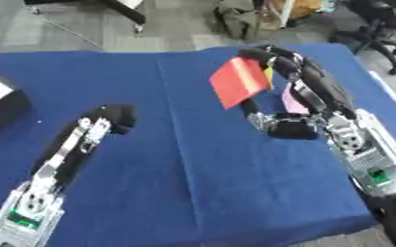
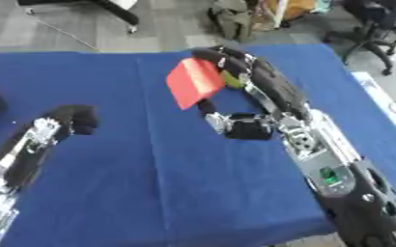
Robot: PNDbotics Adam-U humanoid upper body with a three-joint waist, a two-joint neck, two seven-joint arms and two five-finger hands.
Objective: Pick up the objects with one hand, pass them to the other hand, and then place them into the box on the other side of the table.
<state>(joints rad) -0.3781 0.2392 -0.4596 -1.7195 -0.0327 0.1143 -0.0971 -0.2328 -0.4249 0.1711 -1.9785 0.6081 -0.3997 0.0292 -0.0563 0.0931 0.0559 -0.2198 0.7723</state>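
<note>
A red block (image 1: 239, 81) is held up at a tilt above the blue table (image 1: 201, 173), right of centre. My right hand (image 1: 319, 91) reaches in from the lower right; its fingertips hook over the block's top edge and its thumb (image 1: 265, 118) meets the lower edge. Behind the fingers a yellow piece (image 1: 269, 75) and a pink piece (image 1: 292, 102) show in part. My left hand (image 1: 108, 119) is raised above the cloth at the left, fingers curled with nothing in them. A black box (image 1: 0, 108) with a white face stands at the left edge.
The table's right edge (image 1: 387, 96) runs close beside my right arm. Beyond the far edge are grey floor, a black office chair (image 1: 379, 24) and bags (image 1: 239, 19).
</note>
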